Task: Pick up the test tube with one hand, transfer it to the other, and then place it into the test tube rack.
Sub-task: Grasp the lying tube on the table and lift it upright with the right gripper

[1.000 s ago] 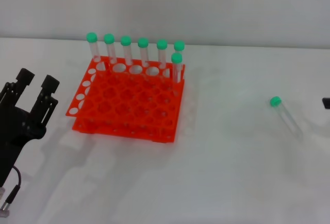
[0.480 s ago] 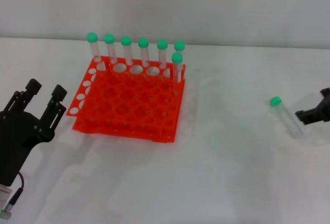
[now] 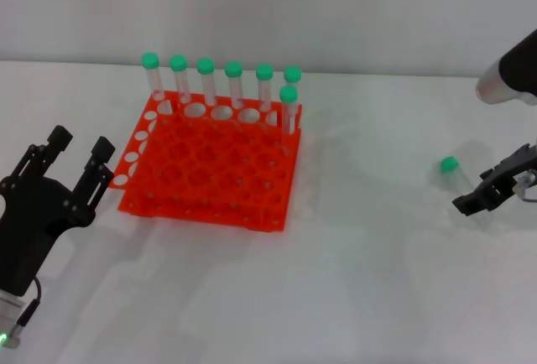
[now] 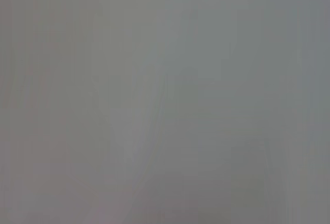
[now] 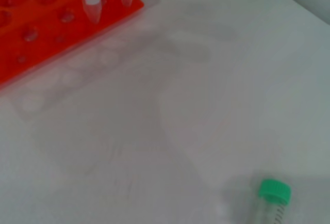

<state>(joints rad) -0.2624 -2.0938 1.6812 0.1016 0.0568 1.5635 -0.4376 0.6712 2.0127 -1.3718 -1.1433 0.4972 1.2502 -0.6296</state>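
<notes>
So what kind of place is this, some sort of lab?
Probably a lab-style test bench: an orange test tube rack with green-capped tubes in its back row stands on a plain white table, and one loose test tube lies near the right end effector.

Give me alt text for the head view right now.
The right gripper hovers over the loose test tube lying on the white table. The orange test tube rack holds seven capped tubes; the left gripper, open, waits beside it.

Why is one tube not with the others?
One test tube lies on its side on the table, apart from the test tube rack where seven tubes stand upright. The right claw is beside it; the left claw waits near the rack.
</notes>
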